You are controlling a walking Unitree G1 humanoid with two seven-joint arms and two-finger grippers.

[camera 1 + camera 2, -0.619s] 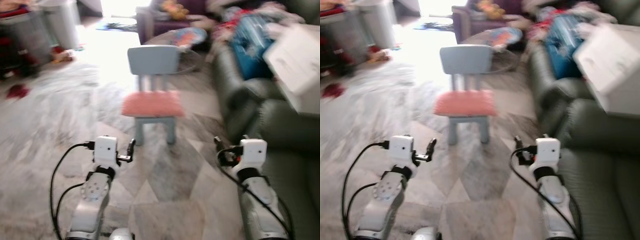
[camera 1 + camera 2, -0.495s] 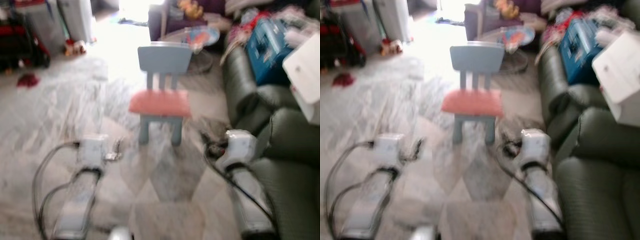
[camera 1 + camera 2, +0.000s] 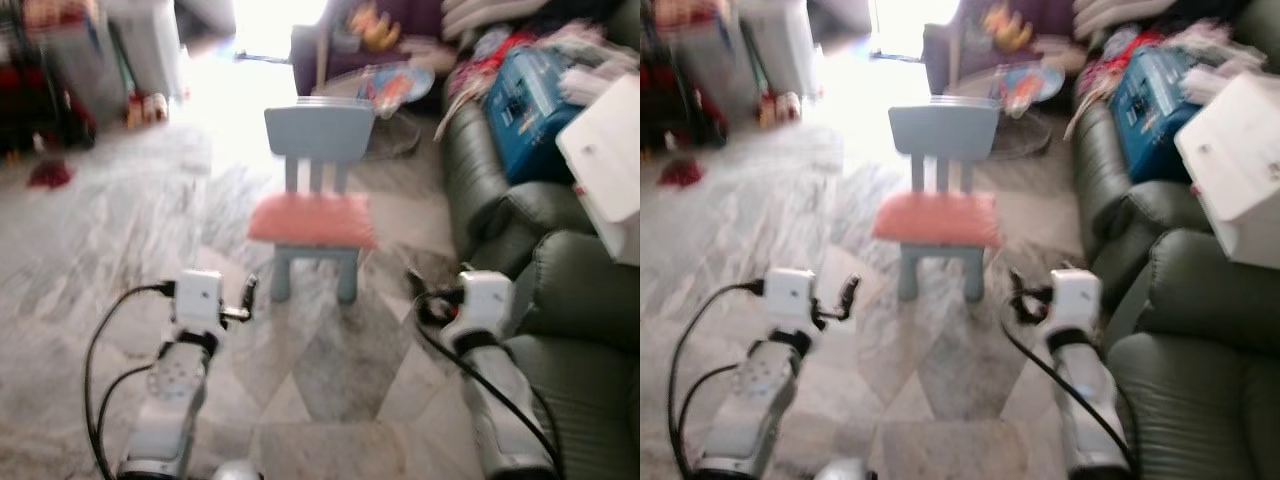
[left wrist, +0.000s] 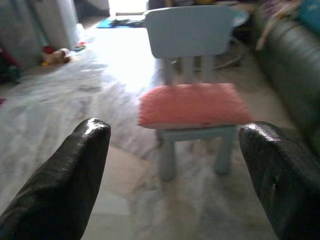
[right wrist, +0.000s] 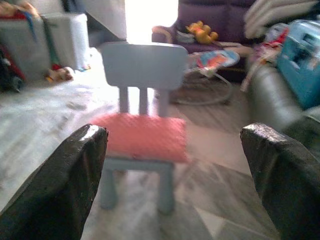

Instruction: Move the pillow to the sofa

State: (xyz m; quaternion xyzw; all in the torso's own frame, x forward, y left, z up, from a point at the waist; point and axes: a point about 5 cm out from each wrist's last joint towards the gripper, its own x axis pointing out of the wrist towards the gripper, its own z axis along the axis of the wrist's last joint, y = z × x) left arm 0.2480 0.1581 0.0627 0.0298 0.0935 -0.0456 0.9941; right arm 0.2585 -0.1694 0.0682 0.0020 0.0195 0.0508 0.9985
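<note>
A salmon-pink pillow [image 3: 312, 220] lies flat on the seat of a small light-blue child's chair [image 3: 318, 130] standing on the marble floor ahead of me. A dark green sofa [image 3: 575, 330] runs along the right side. Both arms are held forward, short of the chair. My left gripper [image 3: 248, 292] is open and holds nothing; in its wrist view the pillow [image 4: 195, 105] shows between the spread fingers [image 4: 75, 175]. My right gripper [image 3: 418, 292] is open and holds nothing, close to the sofa's front, and it also frames the pillow [image 5: 142, 136].
On the sofa lie a white box [image 3: 610, 165] and a blue box [image 3: 525, 85] among clothes. Behind the chair are a baby bouncer [image 3: 400, 85] and a purple couch [image 3: 335, 45]. Bins [image 3: 150, 45] and red items [image 3: 48, 175] sit at the far left.
The whole picture has swayed and blurred, so the camera moved. The pillow stays on the chair and both grippers stay open out in front.
</note>
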